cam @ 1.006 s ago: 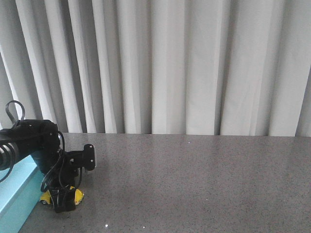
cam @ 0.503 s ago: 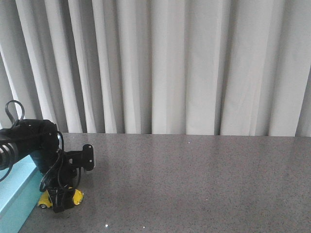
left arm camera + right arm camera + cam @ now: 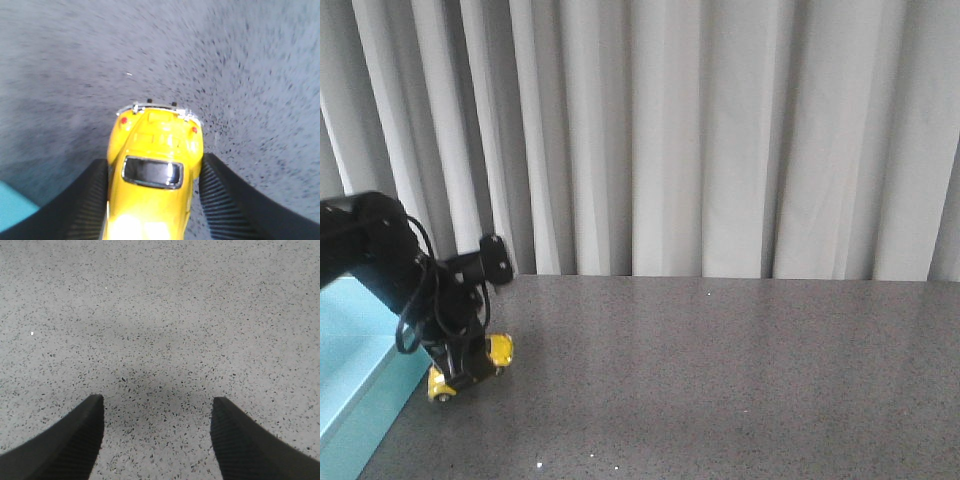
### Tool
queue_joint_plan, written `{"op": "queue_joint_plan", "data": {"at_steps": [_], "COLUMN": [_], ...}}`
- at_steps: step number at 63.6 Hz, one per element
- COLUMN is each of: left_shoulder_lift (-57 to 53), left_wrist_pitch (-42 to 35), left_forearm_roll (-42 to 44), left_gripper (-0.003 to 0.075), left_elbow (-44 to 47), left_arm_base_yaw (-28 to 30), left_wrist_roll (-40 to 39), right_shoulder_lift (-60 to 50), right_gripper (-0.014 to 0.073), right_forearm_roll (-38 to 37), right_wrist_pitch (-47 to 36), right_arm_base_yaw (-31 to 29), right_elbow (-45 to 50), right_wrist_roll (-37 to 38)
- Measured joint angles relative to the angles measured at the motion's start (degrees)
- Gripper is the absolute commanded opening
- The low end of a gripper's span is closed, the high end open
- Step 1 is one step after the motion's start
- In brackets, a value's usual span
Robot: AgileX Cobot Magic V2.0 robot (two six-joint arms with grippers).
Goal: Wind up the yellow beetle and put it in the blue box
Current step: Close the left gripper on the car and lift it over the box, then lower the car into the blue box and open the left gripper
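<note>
The yellow beetle hangs tilted above the grey table at the left, held in my left gripper. In the left wrist view the beetle fills the space between the black ribbed fingers, rear bumper and dark rear window facing away from the wrist, and the gripper is shut on its sides. The blue box lies at the far left edge, just left of the gripper; a corner of the box shows in the left wrist view. My right gripper stands open over bare speckled table, holding nothing; it does not appear in the front view.
A pleated white curtain hangs behind the table's far edge. Grey speckled tabletop stretches right of the left arm. The left arm's cables loop beside the wrist.
My left arm has lifted the beetle off the table and swung it up and slightly right; the car now hangs tilted in the air instead of resting on its wheels.
</note>
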Motion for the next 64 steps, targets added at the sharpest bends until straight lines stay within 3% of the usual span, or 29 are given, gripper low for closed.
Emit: {"op": "queue_joint_plan", "data": {"at_steps": [26, 44, 64], "left_shoulder_lift": [-12.8, -15.3, -10.6], "left_wrist_pitch": [0.8, 0.1, -1.7], "left_forearm_roll": [0.3, 0.4, 0.7], "left_gripper": [0.0285, 0.0285, 0.0285], "left_elbow": [0.0, 0.0, 0.0], "left_arm_base_yaw": [1.2, 11.9, 21.3], "left_wrist_roll": [-18.5, -28.3, -31.4], "right_shoulder_lift": [0.0, 0.0, 0.0], "right_gripper": [0.0448, 0.0448, 0.0448], "right_forearm_roll": [0.0, 0.0, 0.0], "right_wrist_pitch": [0.1, 0.1, 0.1], "right_arm_base_yaw": [0.0, 0.0, 0.0], "right_elbow": [0.0, 0.0, 0.0], "right_wrist_roll": [0.0, 0.0, 0.0]}}
